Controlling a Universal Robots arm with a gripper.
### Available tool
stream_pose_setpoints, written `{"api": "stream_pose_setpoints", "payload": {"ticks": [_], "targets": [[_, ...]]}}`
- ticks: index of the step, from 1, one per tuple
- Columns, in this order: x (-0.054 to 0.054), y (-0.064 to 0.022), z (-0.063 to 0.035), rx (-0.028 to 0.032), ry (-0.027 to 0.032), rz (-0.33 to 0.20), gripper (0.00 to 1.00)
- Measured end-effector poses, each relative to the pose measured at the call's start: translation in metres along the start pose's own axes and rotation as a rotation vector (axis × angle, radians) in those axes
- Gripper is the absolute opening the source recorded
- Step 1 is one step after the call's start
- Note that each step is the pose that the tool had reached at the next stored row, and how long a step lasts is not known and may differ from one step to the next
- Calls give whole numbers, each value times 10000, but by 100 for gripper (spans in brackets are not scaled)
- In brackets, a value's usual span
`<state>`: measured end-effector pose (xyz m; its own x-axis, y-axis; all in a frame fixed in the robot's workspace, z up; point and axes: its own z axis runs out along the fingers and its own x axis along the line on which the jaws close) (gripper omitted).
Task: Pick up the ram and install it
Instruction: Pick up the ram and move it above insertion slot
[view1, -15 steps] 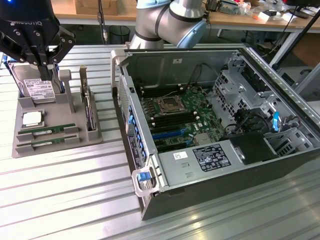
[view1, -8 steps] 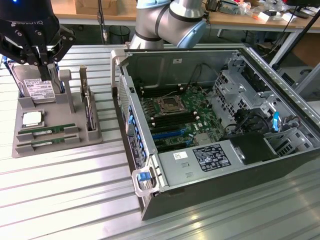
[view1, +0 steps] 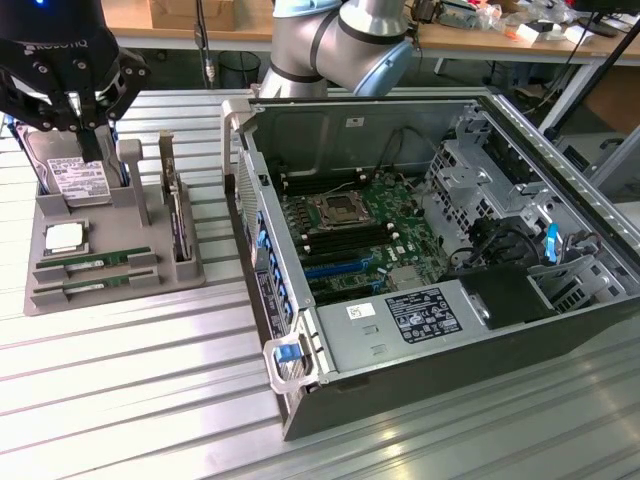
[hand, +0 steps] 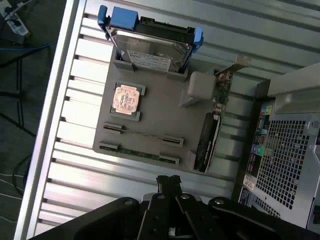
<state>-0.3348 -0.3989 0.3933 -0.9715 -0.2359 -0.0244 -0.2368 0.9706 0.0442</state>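
Ribbed metal table (view1: 120, 370) bears a grey holder (view1: 125, 235) and open computer case (view1: 400, 390)

Bright light glares off the ribbed metal table (view1: 120, 380); shadows stay soft.

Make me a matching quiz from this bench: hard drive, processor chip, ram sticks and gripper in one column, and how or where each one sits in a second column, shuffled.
Column one
1. hard drive
2. processor chip
3. ram sticks
4. gripper

Column two
A. slotted lengthwise along the gray tray's edge nearest the exterior camera
B. shut and empty, hovering over the tray
C. propped up in a blue carrier at the tray's far end
D. lying flat on the tray

Pairs: 1-C, 2-D, 3-A, 4-B
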Motion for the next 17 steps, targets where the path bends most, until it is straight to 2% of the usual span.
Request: {"api": "stream_pose_setpoints", "payload": {"ticks": [2,6,12,17], "targets": [[0,0,0,-8,20,-446,10],[0,0,0,-16,38,-840,10],[0,0,0,-36,82,-1813,10],[0,0,0,-47,104,-2303,10]]}}
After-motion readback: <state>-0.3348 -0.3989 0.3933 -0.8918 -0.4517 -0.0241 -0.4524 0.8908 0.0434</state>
